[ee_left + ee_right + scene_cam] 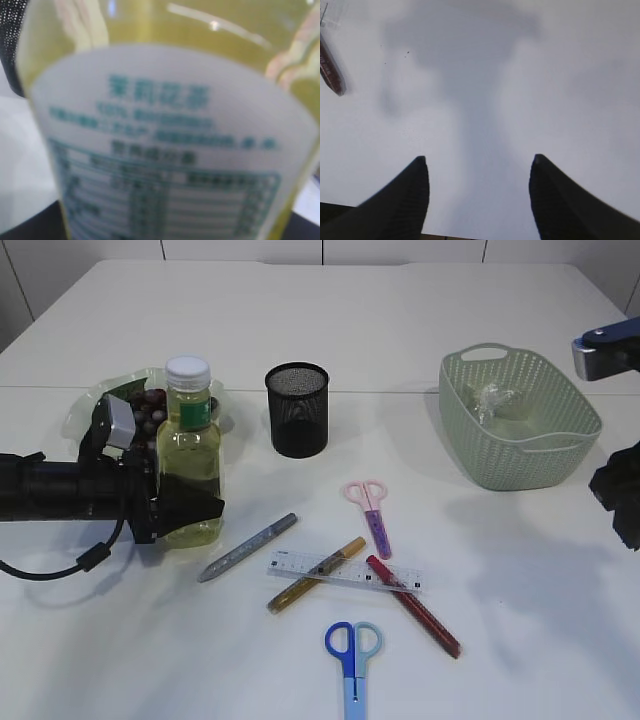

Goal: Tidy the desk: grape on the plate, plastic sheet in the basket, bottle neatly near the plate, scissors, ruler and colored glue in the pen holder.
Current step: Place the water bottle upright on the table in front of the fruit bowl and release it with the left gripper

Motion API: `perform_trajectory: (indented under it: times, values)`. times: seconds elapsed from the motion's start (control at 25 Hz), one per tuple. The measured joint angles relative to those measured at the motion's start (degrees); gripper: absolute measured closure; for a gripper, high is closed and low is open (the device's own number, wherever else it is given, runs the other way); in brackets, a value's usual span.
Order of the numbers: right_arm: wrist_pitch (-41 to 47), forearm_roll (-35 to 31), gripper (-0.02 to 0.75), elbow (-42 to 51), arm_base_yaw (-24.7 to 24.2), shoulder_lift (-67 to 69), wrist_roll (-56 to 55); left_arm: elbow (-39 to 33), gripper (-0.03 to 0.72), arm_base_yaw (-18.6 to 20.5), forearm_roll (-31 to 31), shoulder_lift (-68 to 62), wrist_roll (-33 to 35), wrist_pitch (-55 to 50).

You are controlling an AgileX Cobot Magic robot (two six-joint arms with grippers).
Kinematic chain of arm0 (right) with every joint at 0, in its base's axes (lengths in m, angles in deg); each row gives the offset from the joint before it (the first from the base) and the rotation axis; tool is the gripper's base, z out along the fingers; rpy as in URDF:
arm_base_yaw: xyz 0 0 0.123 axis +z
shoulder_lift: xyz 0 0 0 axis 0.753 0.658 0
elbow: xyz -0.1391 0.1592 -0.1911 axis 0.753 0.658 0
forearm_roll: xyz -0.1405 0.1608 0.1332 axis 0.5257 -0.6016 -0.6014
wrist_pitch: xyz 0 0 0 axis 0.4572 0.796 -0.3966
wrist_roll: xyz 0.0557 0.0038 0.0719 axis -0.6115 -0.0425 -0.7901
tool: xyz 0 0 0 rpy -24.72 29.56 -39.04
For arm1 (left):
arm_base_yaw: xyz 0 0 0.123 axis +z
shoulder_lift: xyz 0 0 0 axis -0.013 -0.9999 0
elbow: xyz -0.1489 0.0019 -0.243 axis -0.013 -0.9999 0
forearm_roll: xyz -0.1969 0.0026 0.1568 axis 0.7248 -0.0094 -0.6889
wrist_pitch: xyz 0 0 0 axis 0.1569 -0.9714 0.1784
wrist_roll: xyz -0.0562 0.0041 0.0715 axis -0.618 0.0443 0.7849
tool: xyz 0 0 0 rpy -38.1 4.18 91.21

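A bottle [189,445] of yellow liquid with a white cap stands upright beside the plate [84,406], which holds grapes [150,410]. My left gripper [186,508] is shut around the bottle's lower body, and its label fills the left wrist view [165,150]. The plastic sheet [495,400] lies in the green basket [560,445]. Pink scissors [368,508], blue scissors [352,652], a clear ruler [390,580] and silver [247,547], gold [310,578] and red [415,607] glue sticks lie on the table in front of the black mesh pen holder [297,408]. My right gripper [477,165] is open and empty above bare table.
The right arm [618,500] hangs at the right edge, in front of the basket. The tip of the red glue stick [331,70] shows at the top left of the right wrist view. The white table [520,620] is bare at the front right.
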Motion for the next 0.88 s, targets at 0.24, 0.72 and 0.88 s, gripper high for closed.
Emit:
perform_trajectory:
  times: [0.24,0.72,0.88]
  values:
    - [0.00,0.00,0.246,0.00,0.00,0.00,0.03,0.10,0.257,0.00,0.00,-0.03,0.12,0.00]
    - [0.09,0.00,0.247,0.00,0.00,0.00,0.81,0.10,0.180,0.00,0.00,-0.03,0.12,0.00]
    - [0.09,0.00,0.247,0.00,0.00,0.00,1.38,0.10,0.158,0.00,0.00,-0.03,0.12,0.00]
